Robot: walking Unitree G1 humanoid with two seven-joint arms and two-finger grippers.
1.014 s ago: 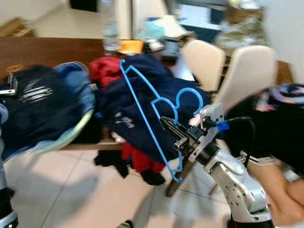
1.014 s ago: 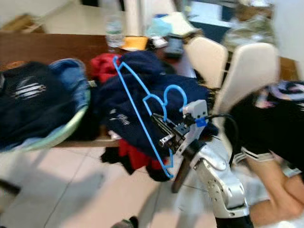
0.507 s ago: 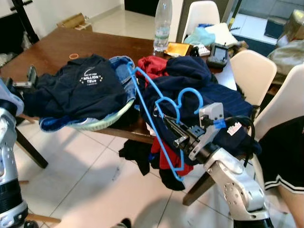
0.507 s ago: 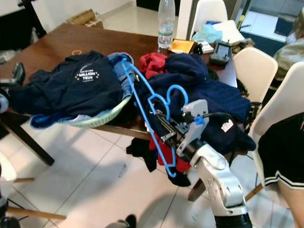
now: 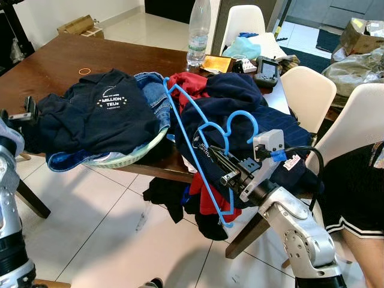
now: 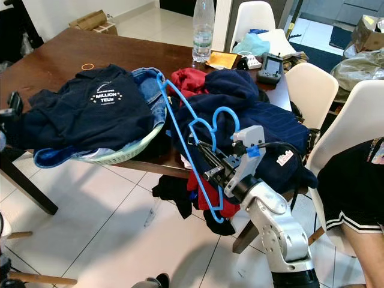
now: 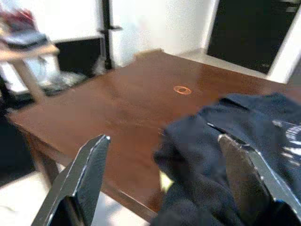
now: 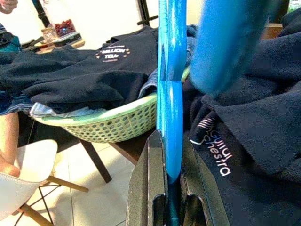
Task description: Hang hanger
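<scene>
Gripping the blue hanger point(image 5: 201, 147) between closed fingers, the right gripper point(image 5: 223, 170) holds it tilted before the wooden table's point(image 5: 54, 63) near edge, against a pile of dark clothes point(image 5: 240, 114). The left gripper point(image 7: 164, 179), fingers spread wide, hovers at the table's left edge beside a navy shirt point(image 5: 105, 114) in a green basket point(image 5: 129, 157).

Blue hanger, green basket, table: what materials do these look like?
Thin blue clothes hanger, clamped in the right pincer: looks like moulded plastic, uniform glossy colour. Pale green perforated laundry basket: probably plastic, with a regular moulded hole grid. Dark brown dining table: wood or wood veneer, polished, showing reflections.
</scene>
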